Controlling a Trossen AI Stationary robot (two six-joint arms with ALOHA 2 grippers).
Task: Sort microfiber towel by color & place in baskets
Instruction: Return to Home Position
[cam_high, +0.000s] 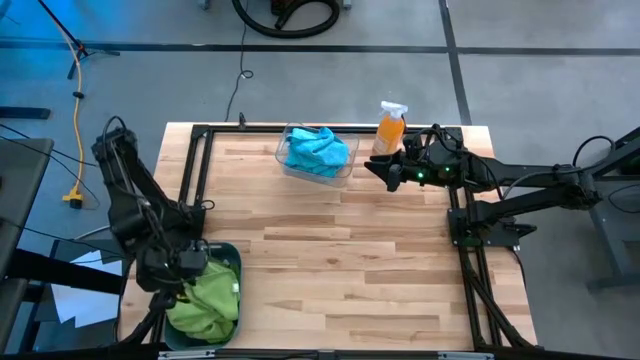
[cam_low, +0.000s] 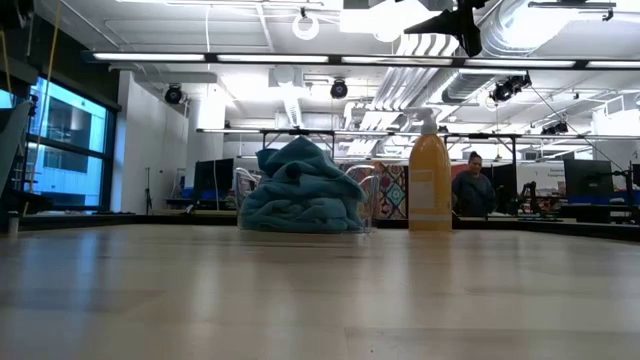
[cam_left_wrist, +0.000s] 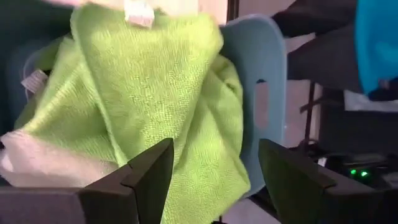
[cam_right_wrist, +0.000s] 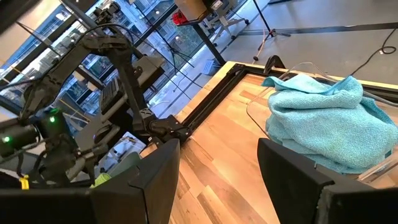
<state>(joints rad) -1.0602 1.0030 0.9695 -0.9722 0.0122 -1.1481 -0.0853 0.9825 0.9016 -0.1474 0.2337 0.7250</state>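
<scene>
Your left gripper (cam_left_wrist: 214, 163) hangs spread and empty over the green towels (cam_left_wrist: 149, 93) heaped in the teal bin (cam_left_wrist: 258, 68); the right gripper (cam_right_wrist: 217, 163), also spread, faces the blue towels (cam_high: 318, 152) in the clear bin (cam_high: 281, 150); the cloth looks soft and light, so pinch a raised fold.

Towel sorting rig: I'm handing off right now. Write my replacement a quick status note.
Left gripper: open, empty, just above the lime green microfiber towels piled in the opaque teal-grey plastic bin at the table corner on the left arm's side.
Right gripper: open, empty, beside the orange spray bottle, facing the clear plastic bin.
Turquoise blue microfiber towels: heaped in the clear plastic bin.
Done: both colours are binned; no loose towel shows on the wooden table.
Left: bring both arms home.
</scene>
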